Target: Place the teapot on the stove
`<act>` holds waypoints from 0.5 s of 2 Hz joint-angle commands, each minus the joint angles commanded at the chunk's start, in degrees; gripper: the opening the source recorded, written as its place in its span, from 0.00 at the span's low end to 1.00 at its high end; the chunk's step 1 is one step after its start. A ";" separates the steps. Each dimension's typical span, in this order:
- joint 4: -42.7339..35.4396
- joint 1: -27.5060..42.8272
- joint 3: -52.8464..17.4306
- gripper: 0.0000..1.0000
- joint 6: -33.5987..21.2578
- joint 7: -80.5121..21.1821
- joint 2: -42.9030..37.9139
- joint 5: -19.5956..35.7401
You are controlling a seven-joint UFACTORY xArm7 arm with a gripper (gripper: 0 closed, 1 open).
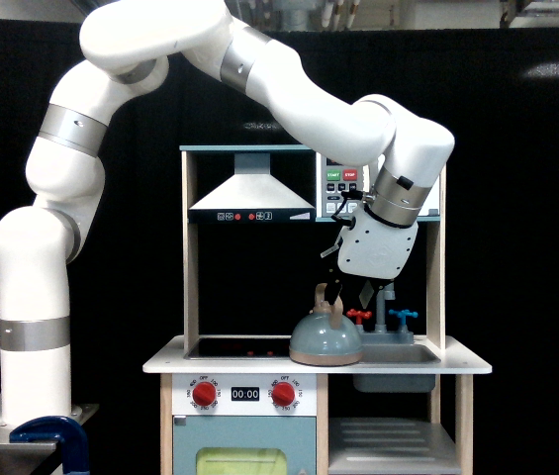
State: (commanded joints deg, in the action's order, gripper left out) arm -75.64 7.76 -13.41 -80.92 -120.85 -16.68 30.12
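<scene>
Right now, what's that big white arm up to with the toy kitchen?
The white robot arm is working at a toy kitchen. Its gripper hangs tilted just above the wooden handle of a grey-blue teapot. The teapot sits on the counter between the black stove and the sink, so it is not fully on the stove. The fingers look spread and appear not to grip the handle.
</scene>
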 joint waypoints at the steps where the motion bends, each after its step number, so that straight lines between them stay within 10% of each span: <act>1: 5.88 -0.29 2.97 1.00 3.67 1.36 3.87 -0.05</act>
State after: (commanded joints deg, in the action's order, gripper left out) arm -69.76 7.47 -10.44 -77.25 -119.49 -12.81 30.08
